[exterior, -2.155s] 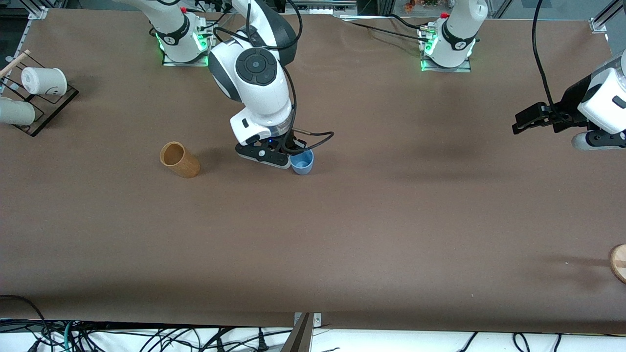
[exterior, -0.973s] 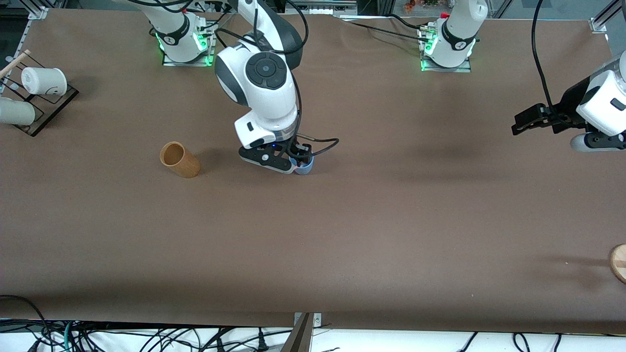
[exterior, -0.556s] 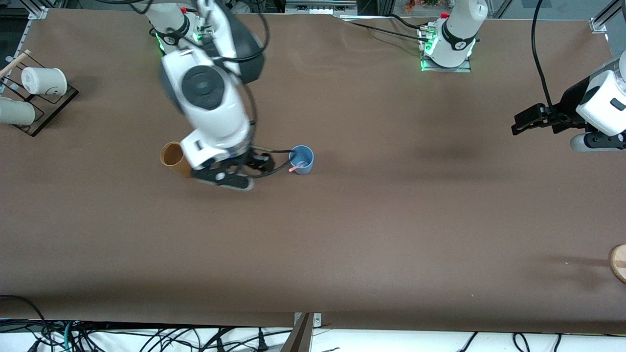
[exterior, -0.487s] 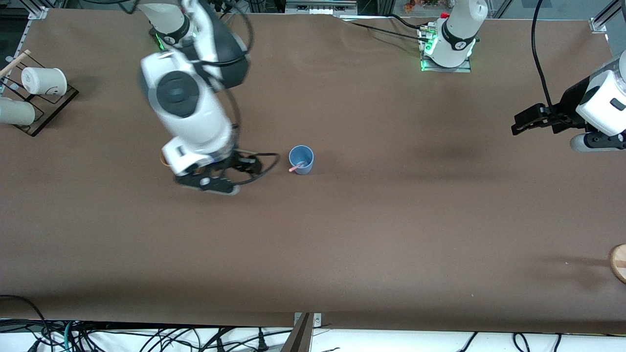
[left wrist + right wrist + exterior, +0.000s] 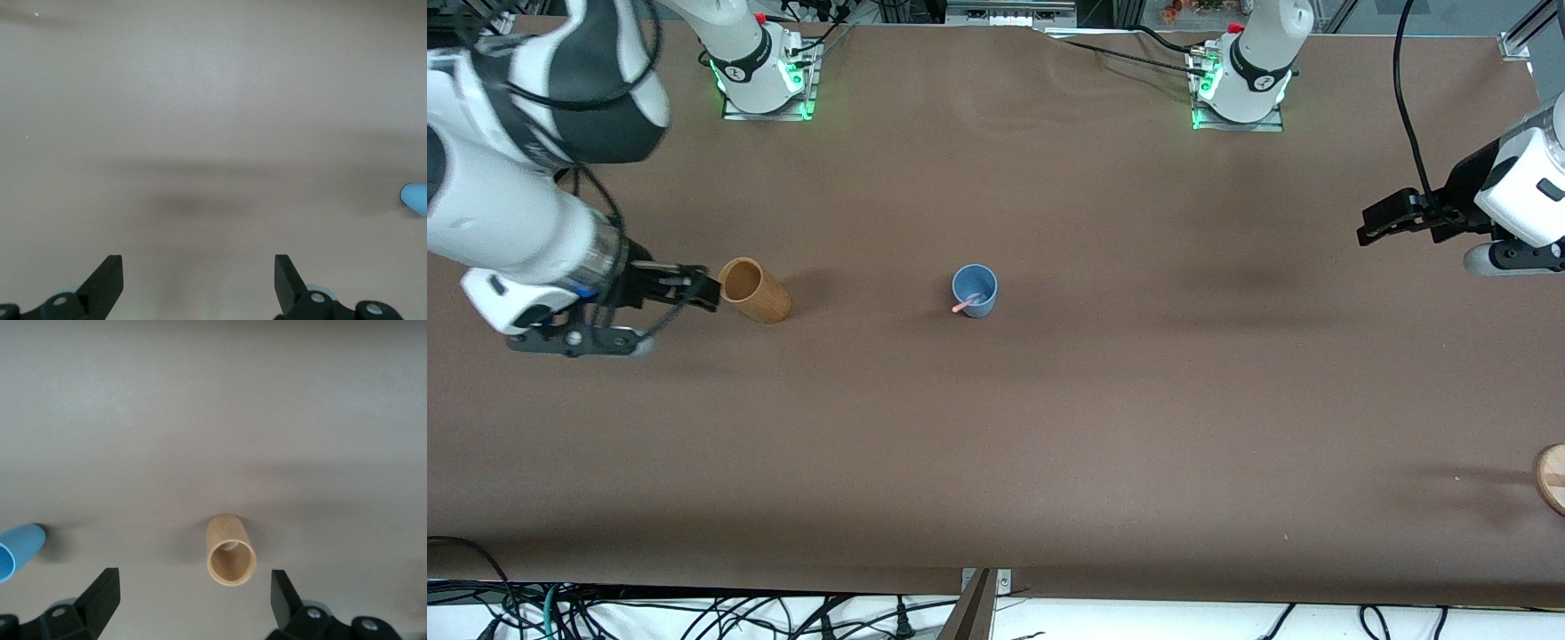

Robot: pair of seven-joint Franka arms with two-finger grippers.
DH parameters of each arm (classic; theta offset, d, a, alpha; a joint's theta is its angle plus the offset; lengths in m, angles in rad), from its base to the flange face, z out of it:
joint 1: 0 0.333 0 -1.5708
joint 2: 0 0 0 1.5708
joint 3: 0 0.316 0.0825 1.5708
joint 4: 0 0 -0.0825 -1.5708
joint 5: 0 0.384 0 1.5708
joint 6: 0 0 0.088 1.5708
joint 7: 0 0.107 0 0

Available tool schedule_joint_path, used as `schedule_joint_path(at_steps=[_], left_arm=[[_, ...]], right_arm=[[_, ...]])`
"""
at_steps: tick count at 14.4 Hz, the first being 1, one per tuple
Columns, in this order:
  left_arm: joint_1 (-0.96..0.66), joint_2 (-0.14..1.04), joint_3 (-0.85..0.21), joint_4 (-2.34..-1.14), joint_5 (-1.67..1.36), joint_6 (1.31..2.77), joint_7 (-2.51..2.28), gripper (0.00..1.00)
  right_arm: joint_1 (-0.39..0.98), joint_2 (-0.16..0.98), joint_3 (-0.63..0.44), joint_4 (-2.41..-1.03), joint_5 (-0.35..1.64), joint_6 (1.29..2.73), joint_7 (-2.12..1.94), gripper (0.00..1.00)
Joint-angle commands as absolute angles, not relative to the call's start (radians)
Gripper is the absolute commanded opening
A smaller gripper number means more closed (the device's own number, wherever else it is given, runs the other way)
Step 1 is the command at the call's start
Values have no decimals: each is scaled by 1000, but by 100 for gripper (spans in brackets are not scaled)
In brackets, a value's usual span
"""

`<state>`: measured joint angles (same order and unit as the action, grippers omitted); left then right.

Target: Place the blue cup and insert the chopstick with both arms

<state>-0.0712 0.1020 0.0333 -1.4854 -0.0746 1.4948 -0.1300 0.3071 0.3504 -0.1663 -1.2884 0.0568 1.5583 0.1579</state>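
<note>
So here's what you've got: the blue cup (image 5: pixel 975 290) is standing upright around the middle of the bench (image 5: pixel 1049 427), with the chopstick (image 5: pixel 966 304) leaning inside it, pink end poking over the rim on the side nearer the front camera. Your right end effector (image 5: pixel 694 289) is well apart from it now, still moving toward the right arm's end of the bench just beside the brown cup (image 5: pixel 753 290), fingers spread wide with nothing between them. The right wrist view shows the brown cup (image 5: pixel 230 550) between the 2 open fingers, and its inside looks bare apart from a small pale spot I can't make out. About 1 second ago that end effector was right on top of the blue cup, so it has let go and swung away, and the chopstick is sitting in the cup. Your left end effector (image 5: pixel 1383 219) waits over the left arm's end of the bench, fingers also spread and holding nothing, same spot as before. 2 white cups (image 5: pixel 505 147) lie on a rack (image 5: pixel 511 209) at the right arm's end.
</note>
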Motion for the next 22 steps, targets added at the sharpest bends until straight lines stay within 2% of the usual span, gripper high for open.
schedule_joint_path(at_steps=[1, 6, 9, 11, 14, 16, 22], left_arm=[[-77, 114, 35, -1462, -48, 1485, -110, 100], [-78, 114, 35, -1462, -49, 1485, -109, 100], [-77, 114, 35, -1462, -49, 1485, -109, 100], [-77, 114, 35, -1462, -49, 1485, -109, 100], [-77, 114, 35, -1462, -49, 1485, -109, 100], [-77, 114, 35, -1462, -49, 1485, -109, 100], [-78, 114, 35, -1462, -49, 1485, -109, 100]], right_arm=[[316, 212, -222, -1438, 107, 1565, 72, 100], [316, 74, -232, -1572, 95, 1562, 71, 100], [316, 34, -233, -1605, 92, 1555, 69, 100], [305, 38, -227, -1603, 83, 1555, 63, 100], [138, 46, -53, -1585, 34, 1565, 28, 100], [127, 60, -43, -1574, -15, 1568, 23, 100], [117, 80, -44, -1578, 12, 1623, 21, 100]])
